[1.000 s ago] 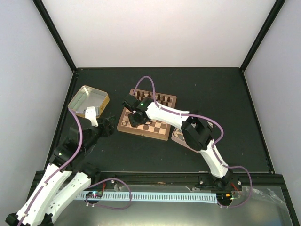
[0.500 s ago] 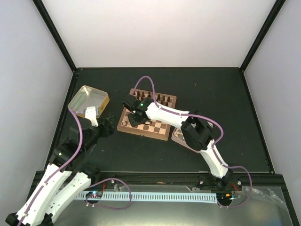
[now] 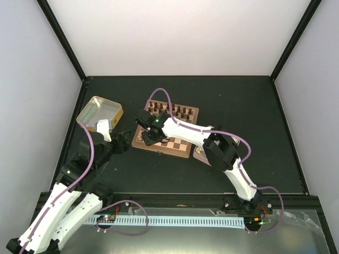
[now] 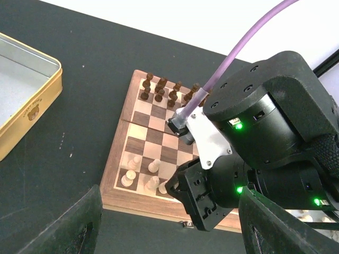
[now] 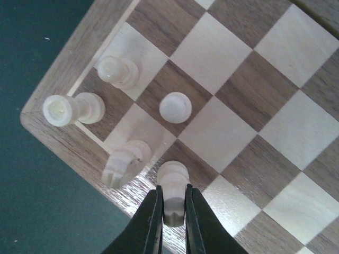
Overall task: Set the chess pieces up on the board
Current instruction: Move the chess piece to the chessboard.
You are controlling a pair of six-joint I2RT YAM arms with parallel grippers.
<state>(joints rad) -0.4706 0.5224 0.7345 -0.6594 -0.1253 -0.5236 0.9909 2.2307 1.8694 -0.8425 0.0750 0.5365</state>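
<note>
Right wrist view: one light piece (image 5: 172, 180) with a round top is pinched between the two black fingers of the right gripper (image 5: 172, 203). It is held over a dark square in the near row of the board (image 5: 233, 53), close to the near left corner. Whether its foot rests on the wood cannot be told. Four other light chessmen (image 5: 175, 107) are seen around it on the corner squares: a rook, a knight and two round-headed ones. None of them is touched by the fingers.

In the top view, the right gripper (image 3: 150, 135) is seen over the near left corner of the board (image 3: 180, 143). Dark chessmen (image 3: 170, 110) are lined up along the far side. A gold tin (image 3: 99, 112) is set on the black table (image 3: 238, 106), left of the board and apart from it.

The left gripper (image 4: 175, 227) is held near the board's left side, with its fingers spread wide and nothing between them.
</note>
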